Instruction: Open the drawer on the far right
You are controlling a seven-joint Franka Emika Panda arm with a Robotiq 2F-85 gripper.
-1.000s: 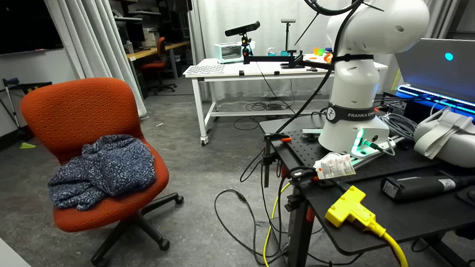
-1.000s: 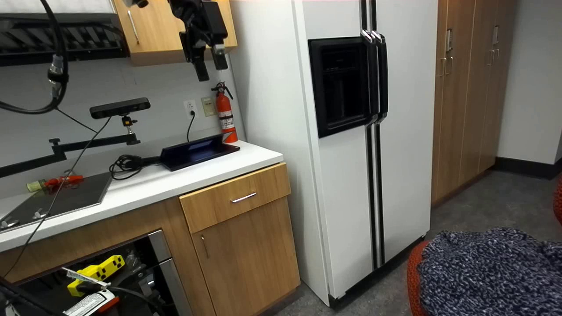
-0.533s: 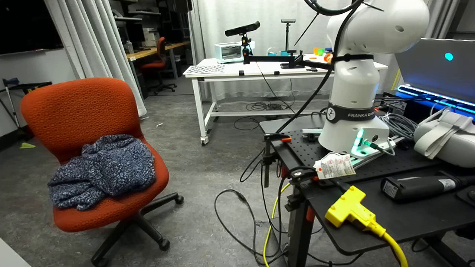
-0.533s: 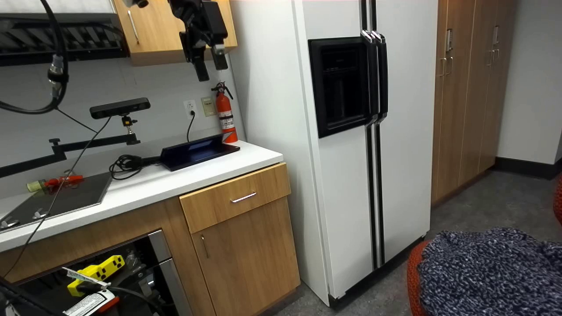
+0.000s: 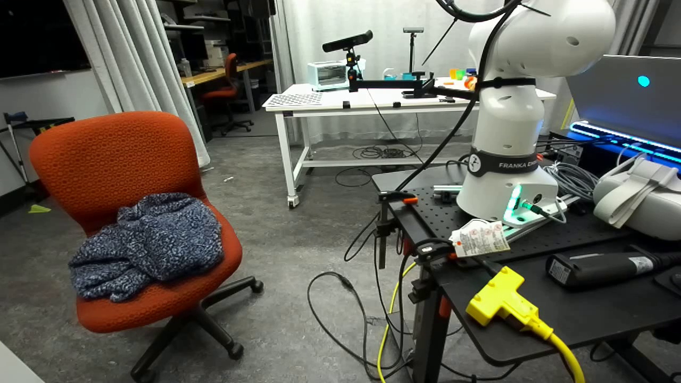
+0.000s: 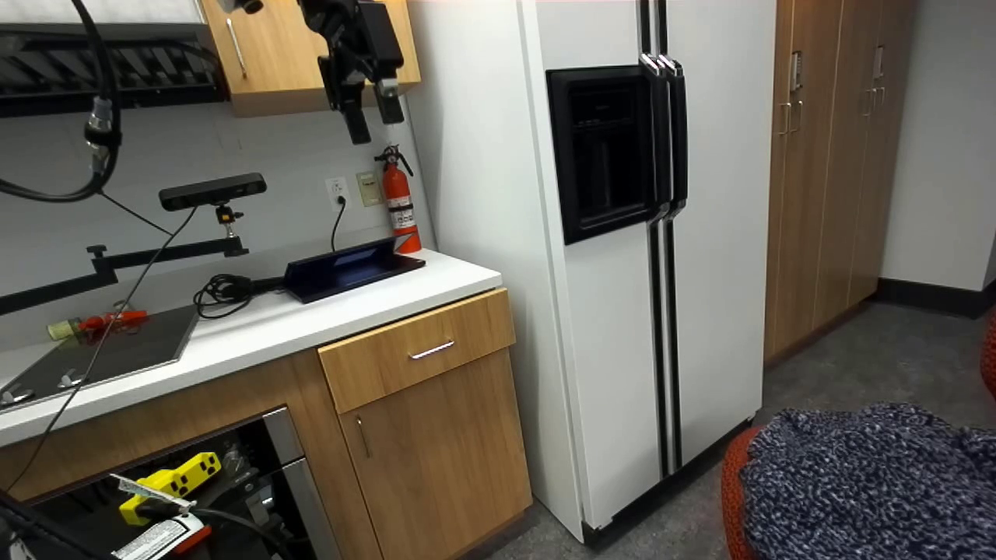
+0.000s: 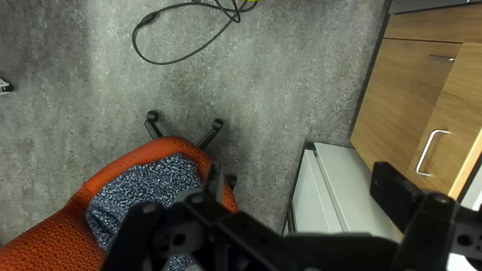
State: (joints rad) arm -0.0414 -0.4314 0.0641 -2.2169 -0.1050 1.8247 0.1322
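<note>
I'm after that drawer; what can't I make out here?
Inside of the drawer: hidden by its front panel, in an exterior view.
Top of the arm: cut off by the upper edge, in an exterior view.
Print on the tag: too small, in an exterior view.
Fingers: blurred, wrist view.

Drawer [image 6: 393, 358], smooth wood grain, with polished metal handle [image 6: 432, 350]; refrigerator [image 6: 607, 264], smooth, faintly glossy; chair [image 5: 111, 159], textured matt cloth; cloth bundle [image 5: 159, 239], rough, flecked; curtain [image 5: 130, 69], matt cloth; hand [image 6: 375, 124], matt; arm [image 5: 537, 45], smooth, glossy; outlet block [image 5: 500, 298], smooth plastic; tag [image 5: 479, 238], printed paper; floor [image 5: 287, 239], mottled, matt.
</note>
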